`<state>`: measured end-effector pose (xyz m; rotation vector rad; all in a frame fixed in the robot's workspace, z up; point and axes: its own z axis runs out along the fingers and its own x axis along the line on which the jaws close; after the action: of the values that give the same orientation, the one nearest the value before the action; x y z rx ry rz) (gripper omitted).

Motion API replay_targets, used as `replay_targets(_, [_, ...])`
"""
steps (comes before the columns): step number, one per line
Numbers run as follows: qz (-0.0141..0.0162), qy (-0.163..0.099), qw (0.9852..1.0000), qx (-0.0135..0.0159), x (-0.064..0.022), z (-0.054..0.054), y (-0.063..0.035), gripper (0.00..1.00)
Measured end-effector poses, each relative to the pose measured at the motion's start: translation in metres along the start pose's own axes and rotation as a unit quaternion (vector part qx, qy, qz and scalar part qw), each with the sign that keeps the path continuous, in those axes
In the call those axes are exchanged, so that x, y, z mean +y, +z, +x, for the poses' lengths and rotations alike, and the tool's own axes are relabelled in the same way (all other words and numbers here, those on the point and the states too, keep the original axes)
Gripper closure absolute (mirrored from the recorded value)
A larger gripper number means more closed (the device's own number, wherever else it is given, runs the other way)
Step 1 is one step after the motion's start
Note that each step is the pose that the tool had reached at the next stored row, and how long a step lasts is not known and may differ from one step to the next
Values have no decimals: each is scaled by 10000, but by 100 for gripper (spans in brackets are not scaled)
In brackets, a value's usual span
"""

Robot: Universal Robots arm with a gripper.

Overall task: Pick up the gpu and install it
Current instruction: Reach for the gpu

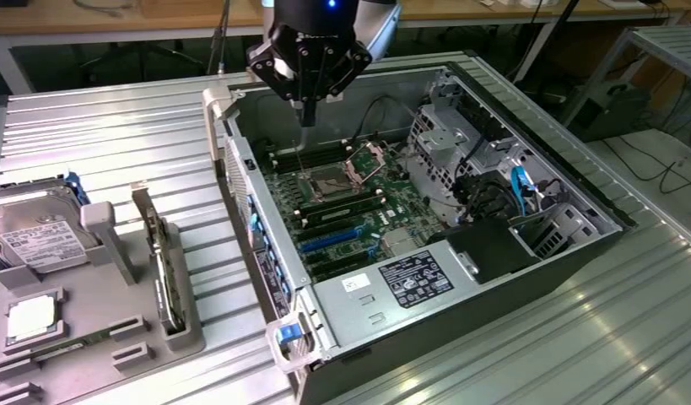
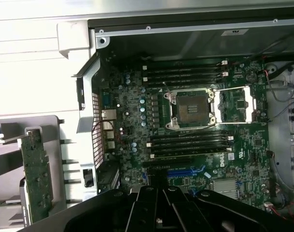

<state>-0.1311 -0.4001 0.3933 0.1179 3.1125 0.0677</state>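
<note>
The black gripper [image 1: 308,114] hangs empty, fingers together, over the open grey computer case [image 1: 241,169]. The thin upright gpu [image 1: 159,253] sits apart in its grey holder [image 1: 98,359]. I'd grasp its top edge squarely.

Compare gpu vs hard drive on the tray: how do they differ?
Pose: gpu stands on its long edge in a slot; hard drive rests broad face up.
Build: gpu is a thin card; hard drive is a thicker block.
Look: gpu is bare circuit board with a metal bracket; hard drive is silver with a white label.
Shared: both sit in the grey tray beside the case, untouched.
</note>
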Motion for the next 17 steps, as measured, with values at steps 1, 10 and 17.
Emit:
replay_targets(1, [0,0,10000,0,-1,3,0,89])
replay_targets(10, [0,0,10000,0,-9,21,-1,89])
replay_targets(17, [0,0,10000,0,-15,35,-2,89])
